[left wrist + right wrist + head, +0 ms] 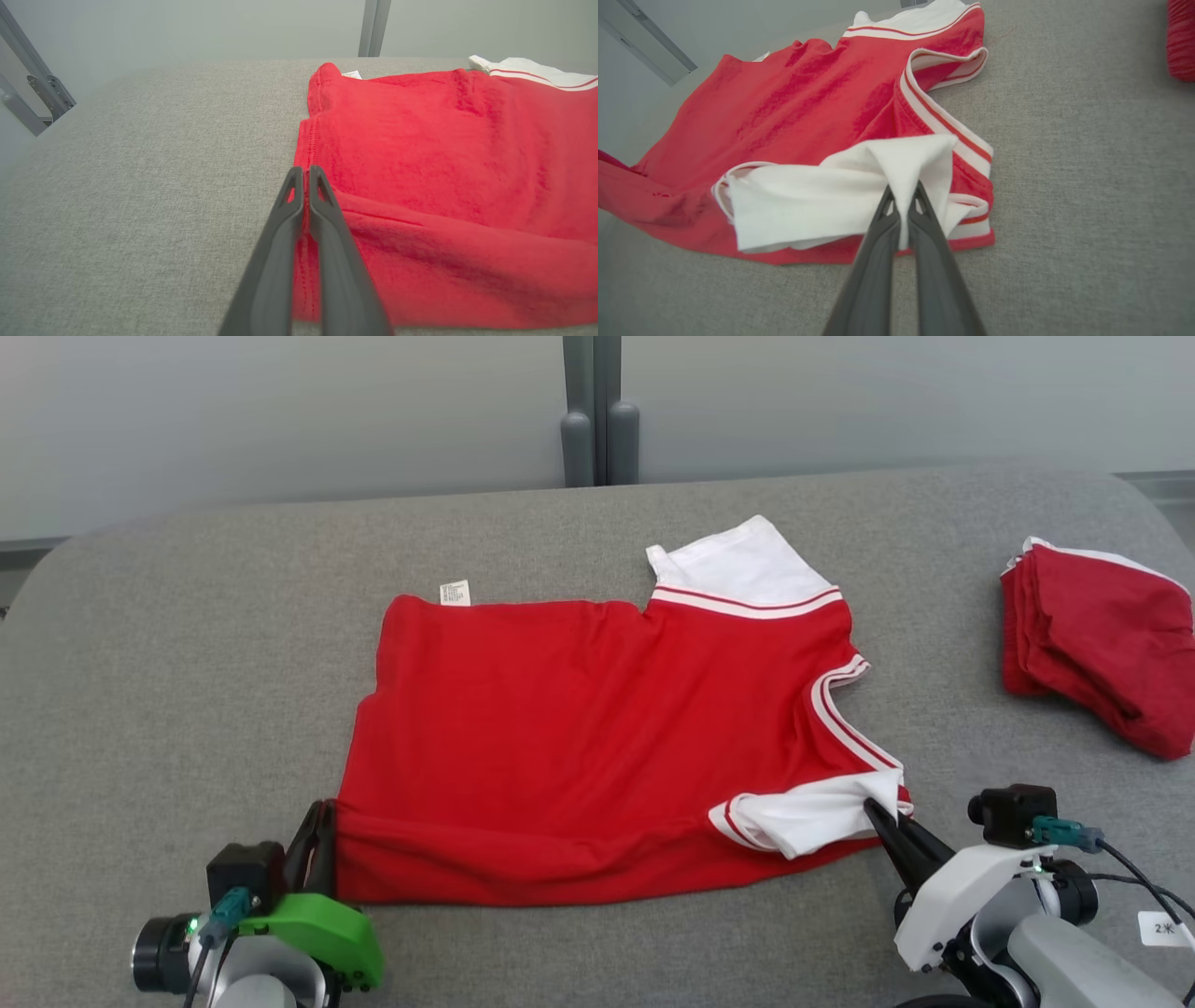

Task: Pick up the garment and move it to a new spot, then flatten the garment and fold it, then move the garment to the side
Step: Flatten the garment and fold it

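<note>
A small white label [455, 592] pokes out from the far edge of the red garment [597, 737]. It carries rows of fine grey print, too small to read. At the near right, a white tag [1167, 929] beside the robot's right arm [962, 887] reads "2", followed by a mark I can't make out.

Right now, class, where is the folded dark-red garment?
In the head view, the folded dark-red garment lies at the far right of the grey surface, apart from the red shirt.
</note>
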